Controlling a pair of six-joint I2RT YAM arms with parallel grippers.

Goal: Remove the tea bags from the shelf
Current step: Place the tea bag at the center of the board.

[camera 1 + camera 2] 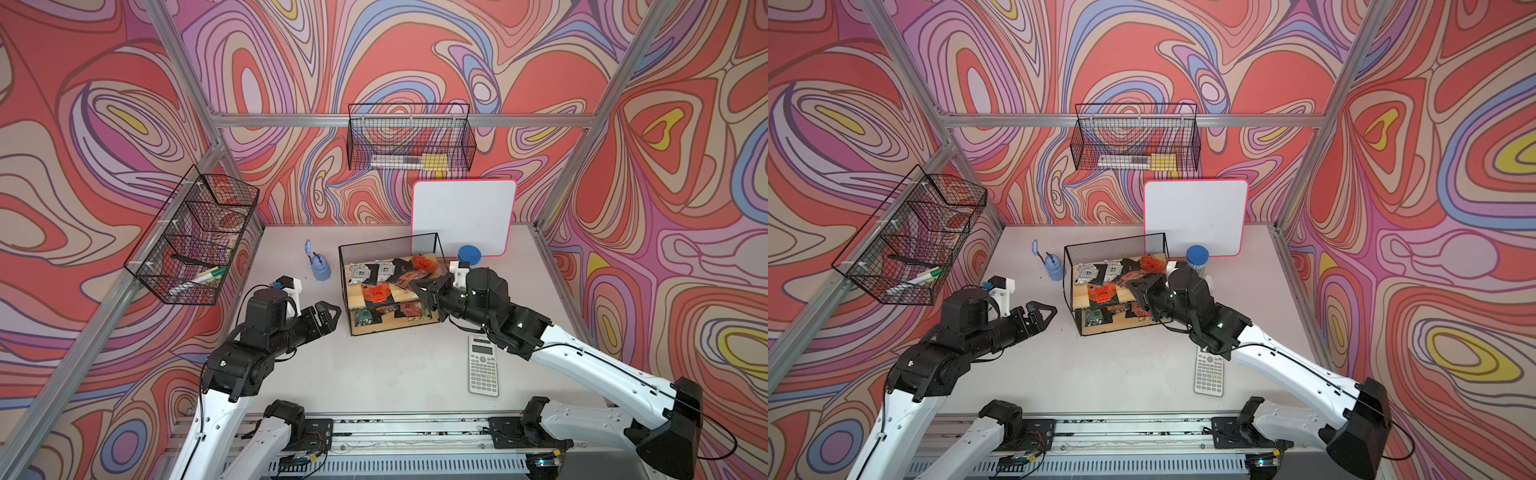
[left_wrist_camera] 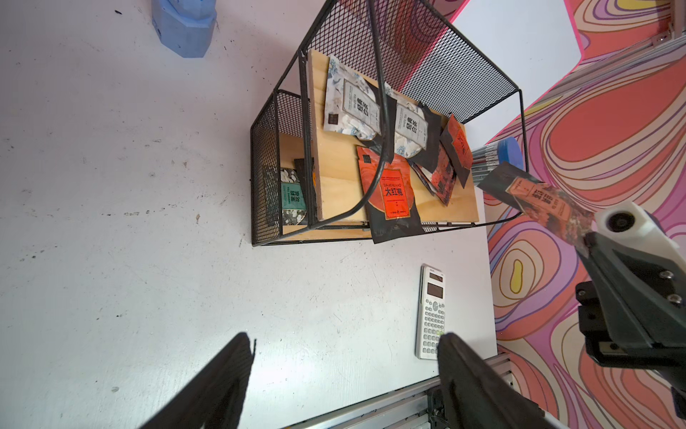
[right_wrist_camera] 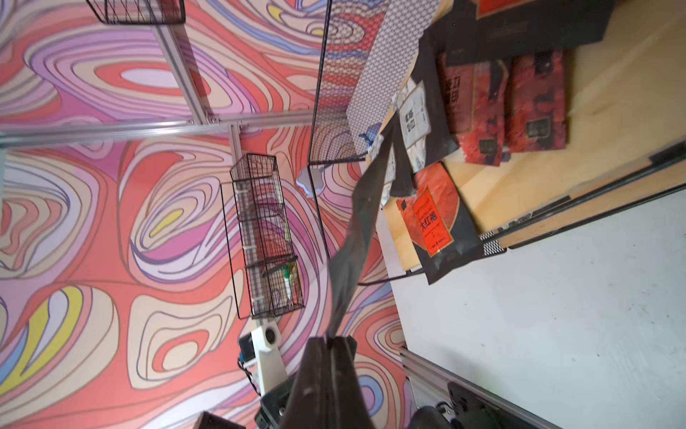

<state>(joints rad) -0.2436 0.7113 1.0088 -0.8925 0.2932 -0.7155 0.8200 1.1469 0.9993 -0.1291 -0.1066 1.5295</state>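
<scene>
Right gripper with tea bag; others on shelf

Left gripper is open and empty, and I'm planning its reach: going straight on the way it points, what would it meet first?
Probably the shelf: the left gripper points at its near end, mesh side and wire frame, and nothing shows in between. Its height is hard to judge.

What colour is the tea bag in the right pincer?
That tea bag: black, orange-red label; best in left wrist view.
</scene>
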